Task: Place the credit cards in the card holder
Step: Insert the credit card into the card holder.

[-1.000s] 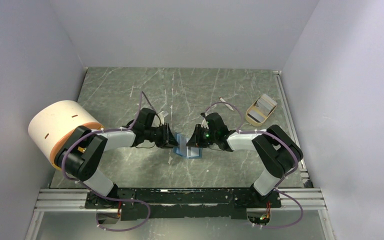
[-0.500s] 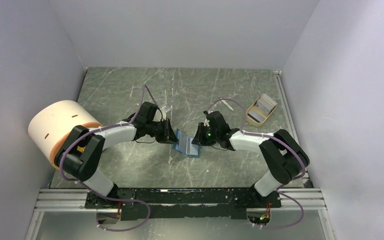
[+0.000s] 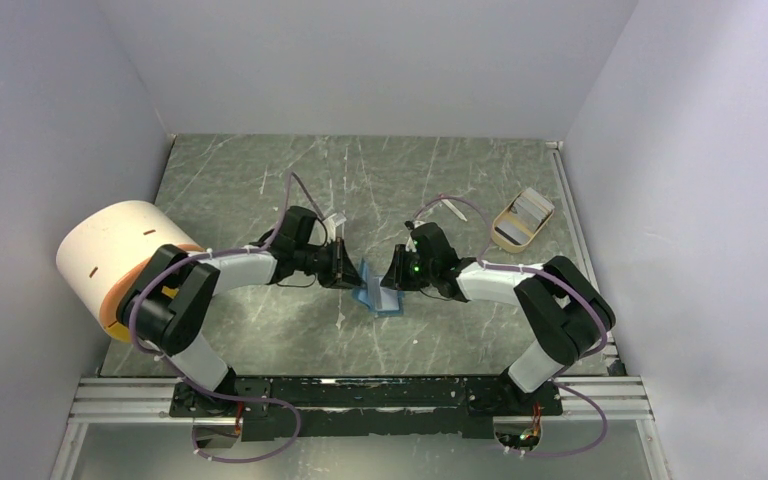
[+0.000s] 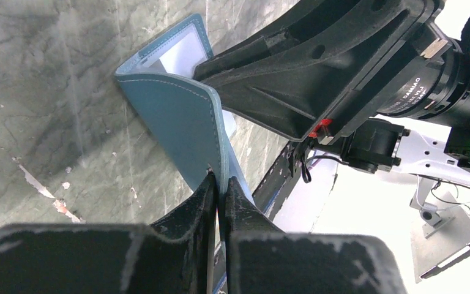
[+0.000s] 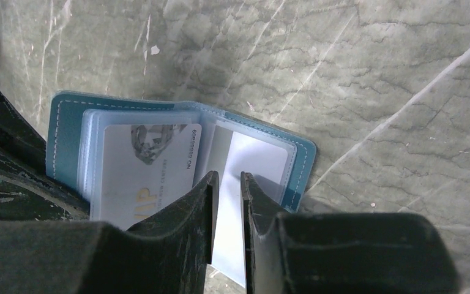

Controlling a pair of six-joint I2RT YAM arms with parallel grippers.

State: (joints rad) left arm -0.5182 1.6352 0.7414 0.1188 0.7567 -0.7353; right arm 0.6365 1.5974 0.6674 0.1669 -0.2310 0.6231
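The teal-blue card holder lies open on the table between the two arms. My left gripper is shut on the edge of its left flap and holds that flap up. A pale printed credit card sits in a clear slot. A plain white card lies in the right half and stays inside the near edge. My right gripper hovers over the white card with its jaws a narrow gap apart and nothing between them. In the top view the left gripper and right gripper face each other across the holder.
A small tan tray stands at the back right. A large white cylinder with an orange rim stands at the left, beside the left arm. Cables loop above both wrists.
The left gripper has lifted the holder's left flap more upright and shifted slightly back. The right gripper has stayed at the holder's right half.
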